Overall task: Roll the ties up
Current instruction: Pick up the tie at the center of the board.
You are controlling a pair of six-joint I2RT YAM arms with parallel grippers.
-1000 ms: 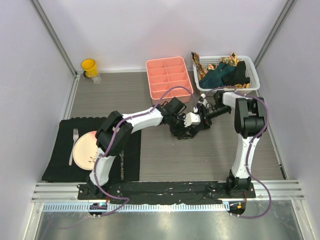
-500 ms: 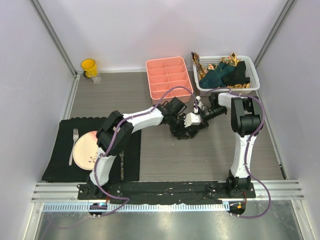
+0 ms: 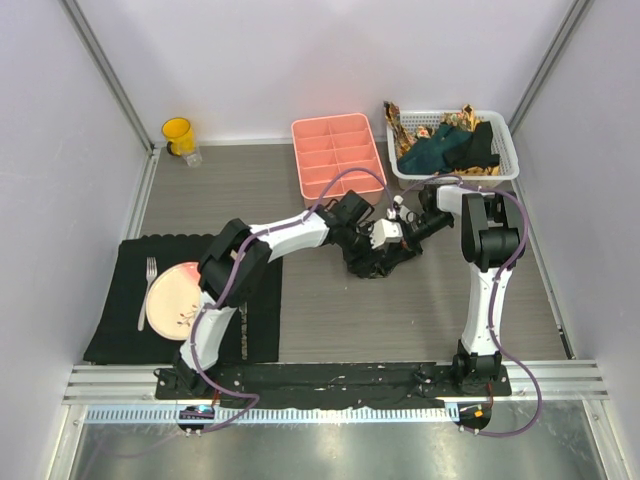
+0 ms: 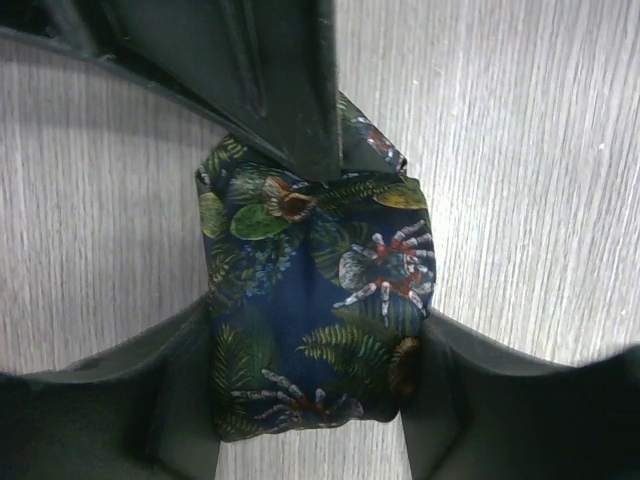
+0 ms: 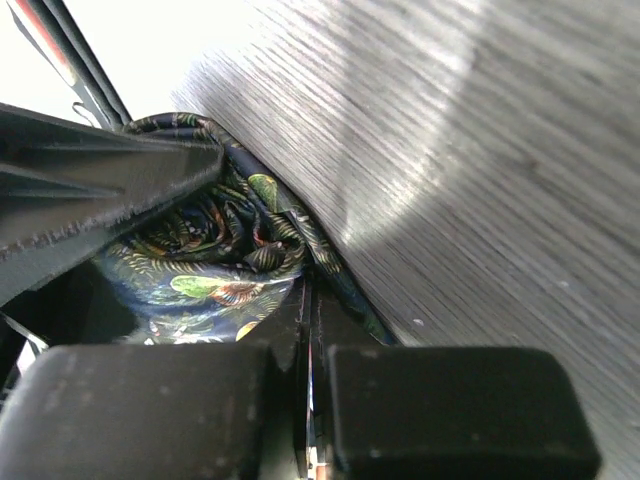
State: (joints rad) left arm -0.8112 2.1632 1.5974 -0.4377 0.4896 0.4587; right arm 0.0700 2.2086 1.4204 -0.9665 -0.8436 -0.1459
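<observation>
As the rolled tie (image 4: 320,300) rests on the surface (image 3: 330,310) just before the pink tray (image 3: 340,155), the left hand (image 4: 315,330) straddles it, squeeze unclear, while the tightly closed right hand (image 5: 306,300) presses its end, seemingly against unrolling.

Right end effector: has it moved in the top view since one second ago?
Yes. The right end effector went a little down in the view.

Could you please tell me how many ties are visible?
4: dark patterned tie at the left gripper; teal tie, black tie and gold-brown tie heaped in the basket, maybe hiding more.
</observation>
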